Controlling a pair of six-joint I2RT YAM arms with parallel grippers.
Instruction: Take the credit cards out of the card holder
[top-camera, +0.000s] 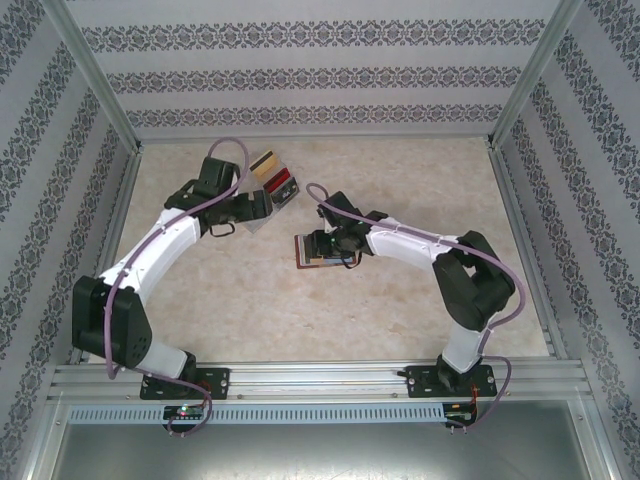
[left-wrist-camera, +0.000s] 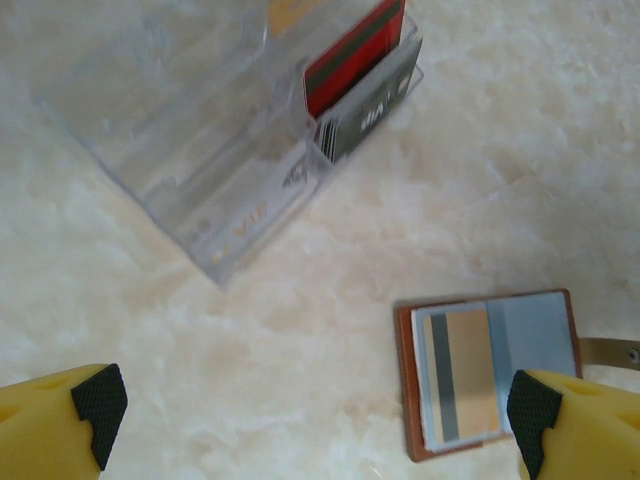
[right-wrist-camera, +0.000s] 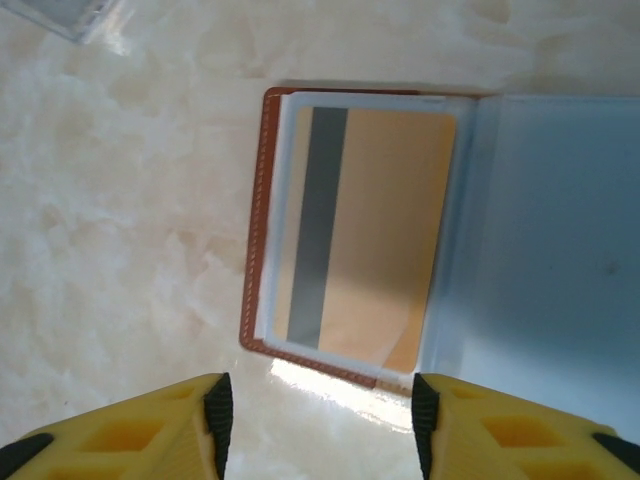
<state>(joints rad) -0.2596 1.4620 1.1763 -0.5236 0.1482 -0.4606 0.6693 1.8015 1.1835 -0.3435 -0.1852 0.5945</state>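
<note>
The right gripper (right-wrist-camera: 320, 415) hovers with its jaws about half apart and nothing between them. Just ahead of its fingertips the open card holder (right-wrist-camera: 258, 230) lies flat on the table (right-wrist-camera: 120, 200). It is brown-edged, with a pale blue-grey leaf to the gripper's right. A tan credit card (right-wrist-camera: 380, 220) with a grey stripe sits tucked in its clear sleeve.

The left gripper (left-wrist-camera: 315, 405) stands spread wide and empty. The holder is off to its right, and a clear tray (left-wrist-camera: 190, 170) ahead holds a red card (left-wrist-camera: 355, 55).

The tan card lies flush, so the fingers could pinch the sleeve too. With nothing pinning the holder, it could lift whole.
</note>
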